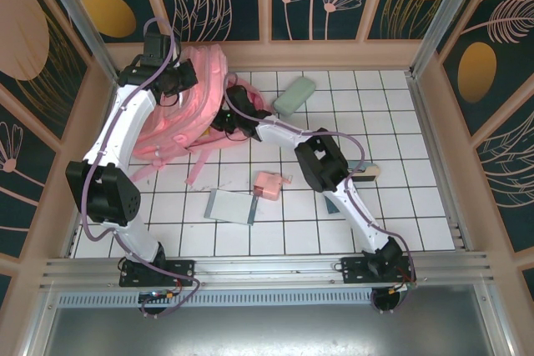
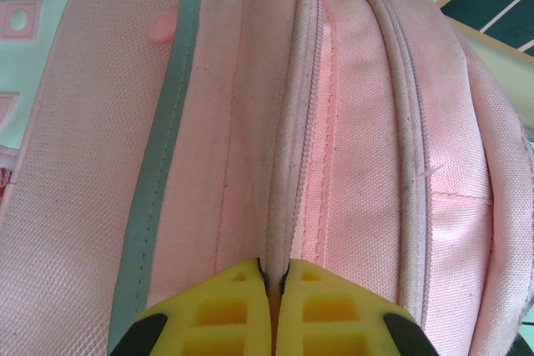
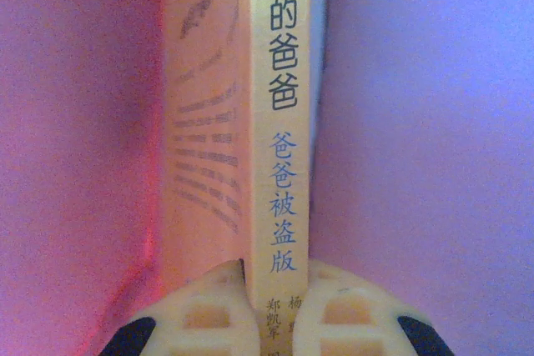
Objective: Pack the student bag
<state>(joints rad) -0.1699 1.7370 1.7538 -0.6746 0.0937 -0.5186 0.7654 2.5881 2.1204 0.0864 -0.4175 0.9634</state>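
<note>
Yellow-padded, the left end effector (image 2: pixel 274 279) is clamped tight on one piped seam of the student bag (image 2: pixel 375 164), while the pale right end effector (image 3: pixel 279 293) pinches the spine of one book (image 3: pixel 279 122), pink fabric glowing on both sides of it. From above, the single bag lies slumped at about ten o'clock on the white tiled bench (image 1: pixel 400 122), with both arms reaching to it. Farther out lie one grey-green pouch (image 1: pixel 294 96) at twelve o'clock, and one small pink pouch (image 1: pixel 269 185) beside one flat grey booklet (image 1: pixel 231 206) near six o'clock.
</note>
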